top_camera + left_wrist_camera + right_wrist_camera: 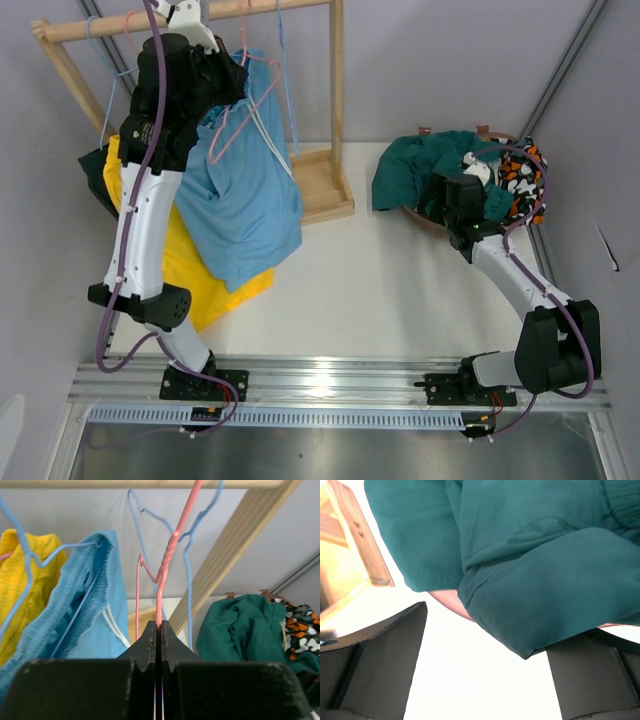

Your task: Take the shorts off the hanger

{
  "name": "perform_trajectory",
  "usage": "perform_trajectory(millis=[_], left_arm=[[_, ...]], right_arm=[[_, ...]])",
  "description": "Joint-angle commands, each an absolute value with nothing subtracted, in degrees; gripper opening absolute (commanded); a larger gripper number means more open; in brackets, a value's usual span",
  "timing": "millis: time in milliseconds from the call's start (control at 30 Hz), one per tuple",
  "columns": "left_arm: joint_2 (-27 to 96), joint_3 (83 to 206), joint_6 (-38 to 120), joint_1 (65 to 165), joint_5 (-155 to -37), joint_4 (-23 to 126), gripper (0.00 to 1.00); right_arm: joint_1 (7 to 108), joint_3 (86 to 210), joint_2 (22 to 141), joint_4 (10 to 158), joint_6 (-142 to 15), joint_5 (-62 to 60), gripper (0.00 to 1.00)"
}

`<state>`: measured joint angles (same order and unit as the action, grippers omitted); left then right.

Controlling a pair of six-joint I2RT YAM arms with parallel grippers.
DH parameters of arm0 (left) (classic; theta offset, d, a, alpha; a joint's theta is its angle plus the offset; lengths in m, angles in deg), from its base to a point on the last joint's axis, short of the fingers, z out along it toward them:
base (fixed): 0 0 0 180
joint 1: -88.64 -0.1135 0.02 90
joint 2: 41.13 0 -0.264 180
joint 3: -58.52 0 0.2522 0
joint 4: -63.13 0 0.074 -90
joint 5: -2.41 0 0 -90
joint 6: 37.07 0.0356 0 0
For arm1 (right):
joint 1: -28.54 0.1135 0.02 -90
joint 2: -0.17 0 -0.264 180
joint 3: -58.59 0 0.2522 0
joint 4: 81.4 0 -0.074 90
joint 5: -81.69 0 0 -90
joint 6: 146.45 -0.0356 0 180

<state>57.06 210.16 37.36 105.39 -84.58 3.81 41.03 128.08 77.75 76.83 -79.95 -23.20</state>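
Observation:
My left gripper (159, 626) is shut on the wire of an empty pink hanger (168, 555) under the wooden rail; in the top view it (236, 72) is up at the rack. Light blue shorts (245, 200) hang beside it on a blue hanger (30, 555), and they also show in the left wrist view (85, 600). Yellow shorts (205, 275) and black shorts (95, 170) hang further left. Teal shorts (415, 165) and patterned shorts (522, 180) lie in a basket. My right gripper (490, 650) is open and empty just below the teal shorts (520, 555).
The wooden rack's rail (110, 25), post (337, 70) and base tray (322, 185) stand at the back left. A second blue hanger (190, 580) hangs right of the pink one. The basket's rim (447, 602) sits at the back right, near the right wall.

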Motion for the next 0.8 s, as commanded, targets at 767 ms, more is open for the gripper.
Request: perform_trajectory(millis=[767], left_arm=[[63.3,214.6,33.8,105.6,-80.0,12.7,0.04]], right_arm=[[44.8,121.9,75.0,78.6,-79.3,-24.7,1.00]])
